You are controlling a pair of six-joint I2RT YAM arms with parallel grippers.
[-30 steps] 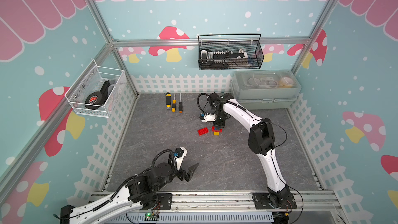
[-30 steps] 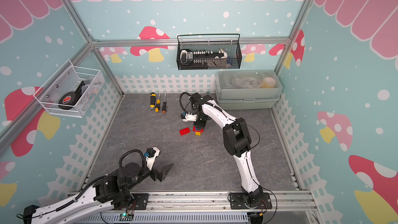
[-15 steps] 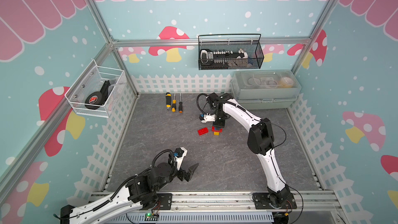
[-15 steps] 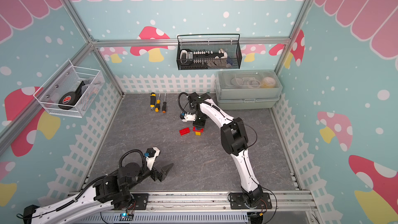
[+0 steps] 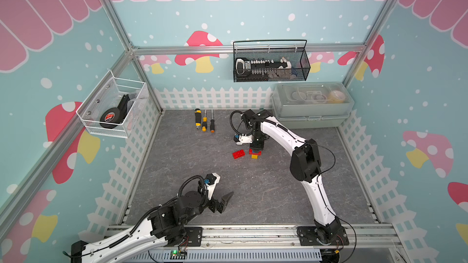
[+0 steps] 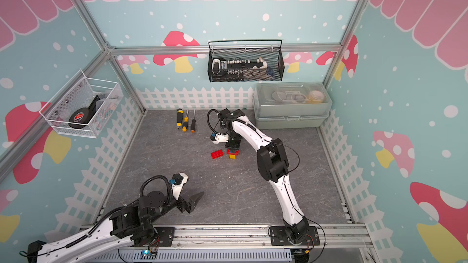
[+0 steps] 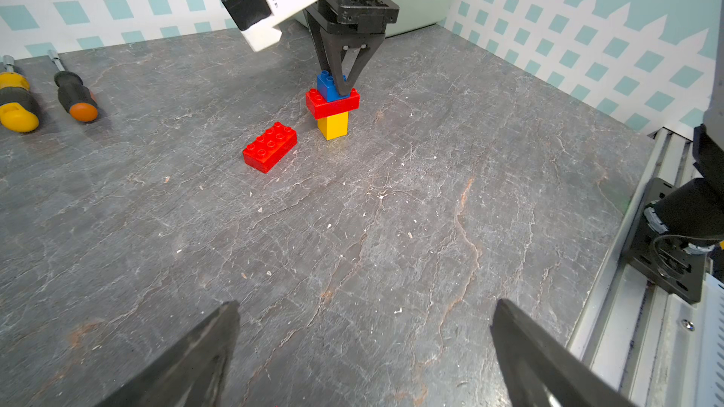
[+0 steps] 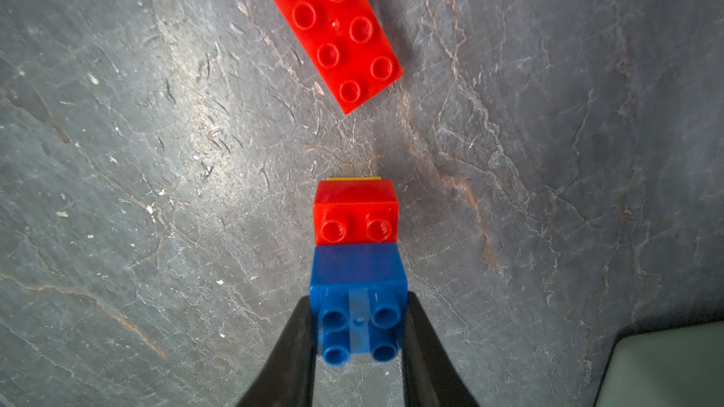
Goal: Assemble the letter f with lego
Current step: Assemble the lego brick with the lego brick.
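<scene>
A yellow brick (image 7: pixel 333 126) stands on the grey floor with a red brick (image 7: pixel 332 106) pressed across its top. A blue brick (image 8: pixel 357 276) sits on one end of that red brick, and my right gripper (image 8: pixel 358 307) is shut on it from above, one finger on each side. In both top views the stack (image 5: pixel 254 155) (image 6: pixel 232 155) shows just below that gripper (image 5: pixel 256 148). A second red brick (image 7: pixel 269 146) (image 5: pixel 238 154) lies loose, studs up, beside the stack. My left gripper (image 7: pixel 362 307) (image 5: pixel 225 202) hangs open and empty near the front rail.
Three screwdrivers (image 5: pixel 203 122) lie by the back fence. A grey lidded box (image 5: pixel 311 104) stands at the back right. A black wire basket (image 5: pixel 271 64) and a white wire basket (image 5: pixel 114 108) hang on the walls. A metal rail (image 5: pixel 253 234) runs along the front edge.
The right arm's elbow has shifted slightly to the left. The gripper has stayed on the blue brick. The bricks and the left arm have not moved.
</scene>
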